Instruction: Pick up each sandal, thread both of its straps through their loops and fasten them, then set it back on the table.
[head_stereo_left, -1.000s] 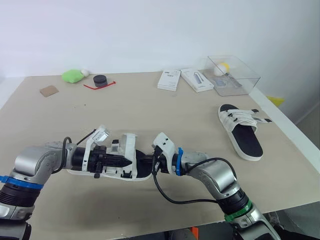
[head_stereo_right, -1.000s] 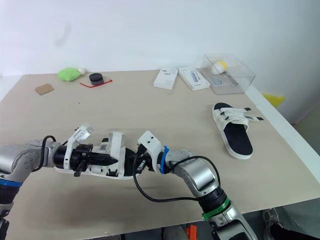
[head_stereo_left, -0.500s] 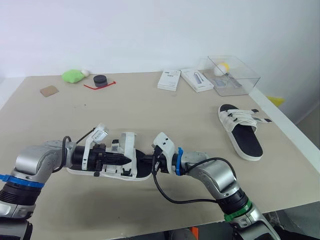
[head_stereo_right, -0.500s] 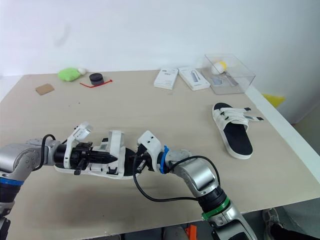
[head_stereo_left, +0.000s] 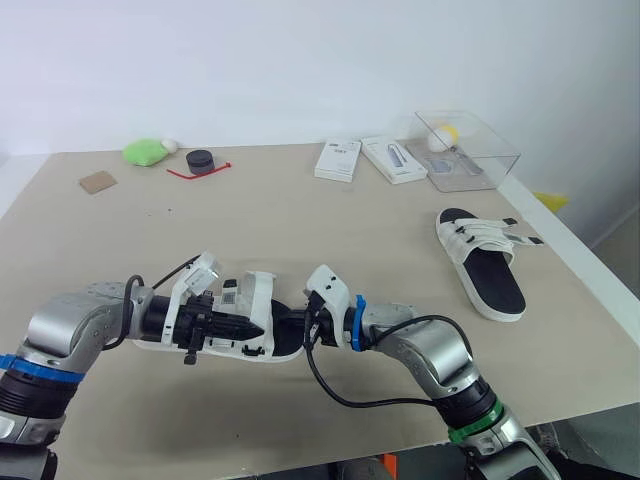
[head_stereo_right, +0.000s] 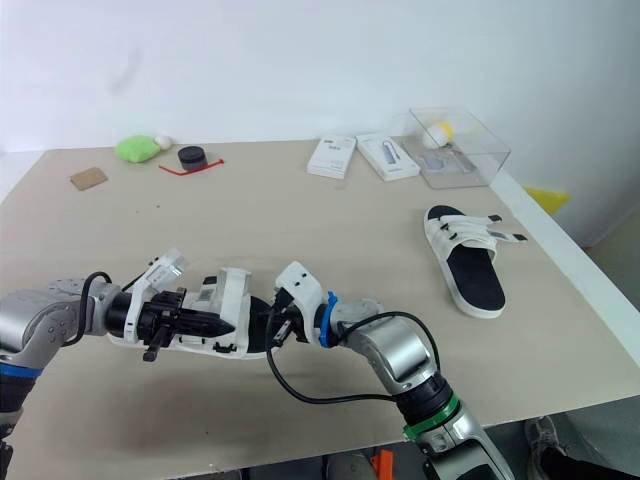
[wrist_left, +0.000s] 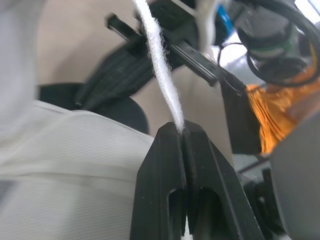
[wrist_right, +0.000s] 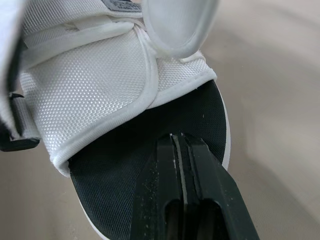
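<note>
1. At the near side of the table (head_stereo_left: 330, 220), the sandal (head_stereo_left: 285, 345) is lying on its sole between my two arms. The other sandal (head_stereo_left: 482, 262) is sitting well apart to the right.
2. My left fingers (wrist_left: 160, 160) are pinching fully closed on the thin edge of a white strap (wrist_left: 160, 65).
3. My right fingers (wrist_right: 165, 165) are pressing together, apparently on nothing, tips at the black footbed.
4. I am gripping only the strap's edge, so a sideways pull could slip it free before the loop.
5. The right tips are merely pinning the sandal, so a hard tug could drag it.
</note>
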